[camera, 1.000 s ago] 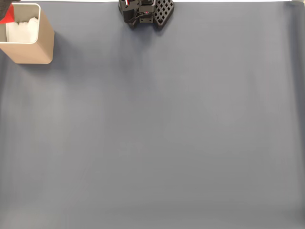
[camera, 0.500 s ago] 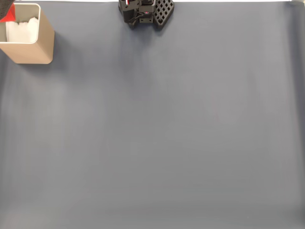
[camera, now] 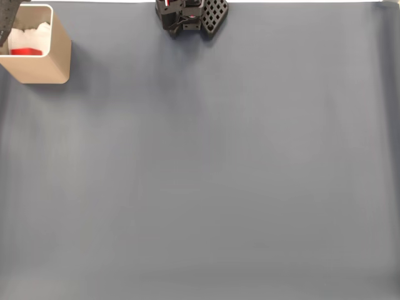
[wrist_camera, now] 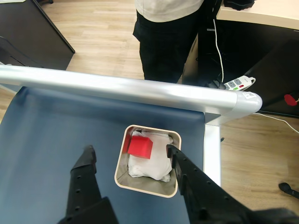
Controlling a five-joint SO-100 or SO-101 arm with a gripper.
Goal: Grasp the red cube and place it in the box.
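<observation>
Jaws: gripper (wrist_camera: 130, 151) spread wide apart above the box, gripping nothing.
Box: beige box (wrist_camera: 122, 177) stands at the blue bench (wrist_camera: 42, 126) corner, top left in the fixed view (camera: 53, 62).
Cube: red cube (wrist_camera: 140, 146) lies inside the box on white padding (wrist_camera: 152, 165), also seen in the fixed view (camera: 26, 51).

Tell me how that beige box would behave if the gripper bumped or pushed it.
The box looks thin-walled and tall, so it's probably light and may slide or tip. It holds just the red cube and white padding, adding little weight.
</observation>
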